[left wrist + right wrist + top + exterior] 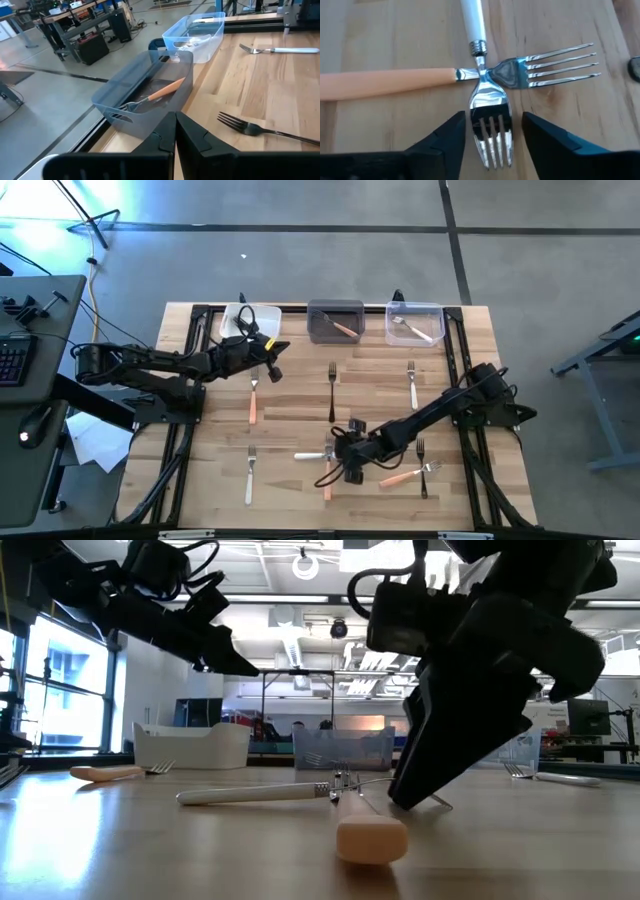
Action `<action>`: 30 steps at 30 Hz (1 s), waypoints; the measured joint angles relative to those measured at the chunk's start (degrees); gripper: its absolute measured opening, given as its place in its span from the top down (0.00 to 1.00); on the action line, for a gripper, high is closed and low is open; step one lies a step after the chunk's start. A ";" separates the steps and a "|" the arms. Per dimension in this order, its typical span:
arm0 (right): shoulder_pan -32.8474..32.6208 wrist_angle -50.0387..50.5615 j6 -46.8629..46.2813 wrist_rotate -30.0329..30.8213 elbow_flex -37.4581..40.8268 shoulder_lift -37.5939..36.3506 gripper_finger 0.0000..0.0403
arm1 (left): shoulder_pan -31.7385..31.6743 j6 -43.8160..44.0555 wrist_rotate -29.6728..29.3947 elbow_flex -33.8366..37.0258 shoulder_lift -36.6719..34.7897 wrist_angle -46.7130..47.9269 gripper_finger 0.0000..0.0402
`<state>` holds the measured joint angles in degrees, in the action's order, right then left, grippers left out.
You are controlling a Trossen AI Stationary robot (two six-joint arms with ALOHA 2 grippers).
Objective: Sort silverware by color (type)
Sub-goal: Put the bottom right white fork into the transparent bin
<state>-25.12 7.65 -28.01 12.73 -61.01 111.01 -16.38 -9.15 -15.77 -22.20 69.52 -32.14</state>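
Observation:
A white-handled fork lies crossed over the neck of an orange-handled fork near the table's front middle. My right gripper is open and slants down over them, one finger on either side of the white fork's tines and low over the wood. I see no touch. My left gripper is shut and holds nothing, hanging above the table by the white bin. An orange fork lies in the grey bin, and a white fork lies in the clear bin.
Loose forks lie about the table: orange, black and white in the far row, white at front left, black and orange just right of my right gripper. The three bins line the far edge.

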 joint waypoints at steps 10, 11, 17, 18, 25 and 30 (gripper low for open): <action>0.41 0.32 2.61 -0.84 -0.25 0.63 0.80 | 0.00 -0.02 -0.02 0.00 0.00 0.27 1.00; 0.44 0.35 3.20 -1.11 -0.24 0.52 0.80 | 0.00 0.00 -0.02 0.00 0.00 0.39 1.00; 0.48 2.07 6.64 -3.73 0.09 -1.74 0.80 | 0.12 1.74 -0.10 0.00 0.00 2.41 1.00; 0.61 2.39 7.18 -4.26 0.10 -2.44 0.79 | 0.27 1.96 -0.38 0.00 0.00 2.68 1.00; 2.51 8.15 9.79 -4.35 0.08 -10.15 0.79 | 2.90 2.03 -3.05 0.00 0.02 2.01 1.00; 5.03 19.12 9.49 -0.30 -0.01 -19.97 0.79 | 4.08 2.01 -3.30 0.00 0.02 2.23 1.00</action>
<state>-20.10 26.77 -18.52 12.43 -61.01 91.04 -12.31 -7.14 -19.07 -22.20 69.54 -29.91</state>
